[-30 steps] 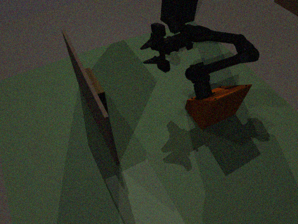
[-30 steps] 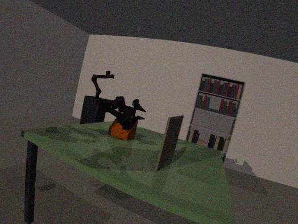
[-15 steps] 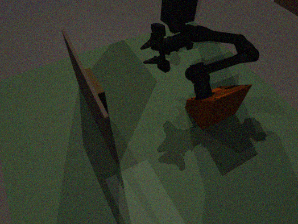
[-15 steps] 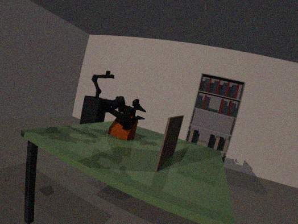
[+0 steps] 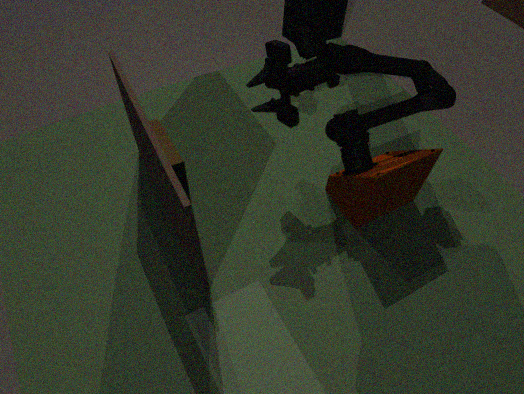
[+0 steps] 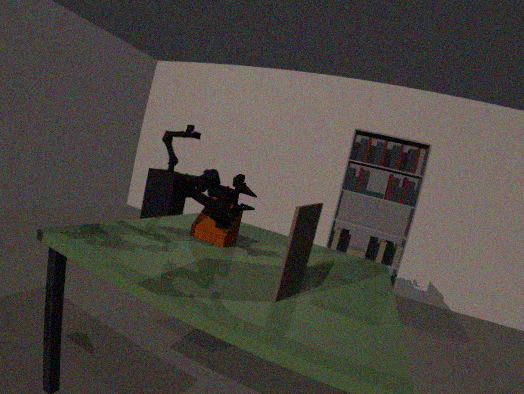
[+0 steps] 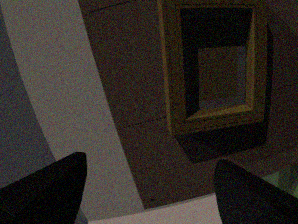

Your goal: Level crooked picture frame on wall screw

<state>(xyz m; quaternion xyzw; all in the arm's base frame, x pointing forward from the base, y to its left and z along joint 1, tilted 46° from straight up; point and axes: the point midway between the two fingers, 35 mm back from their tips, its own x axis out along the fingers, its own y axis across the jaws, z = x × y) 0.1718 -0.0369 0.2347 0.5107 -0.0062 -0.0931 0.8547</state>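
The picture frame (image 7: 215,122) (image 5: 162,137) is yellow-brown with a dark, partly reflective inside. It hangs on the front of an upright brown panel (image 7: 120,65) (image 5: 152,142) (image 6: 301,250). In the wrist view its lower edge rises to the right slightly less than the panel's seams, so it looks turned a little, left side higher; perspective makes the amount unclear. My gripper (image 5: 251,97) (image 6: 255,202) (image 7: 152,167) is open and empty. It stands in the air, well back from the frame and panel. The screw and the notched strip are hidden.
The panel stands on a green table (image 5: 65,200) (image 6: 250,320). The arm's orange base block (image 5: 380,190) (image 6: 215,231) is behind the gripper. A dark block (image 6: 162,192) with another arm (image 6: 170,147) and a bookshelf (image 6: 375,212) are in the background. Shadows cross the table.
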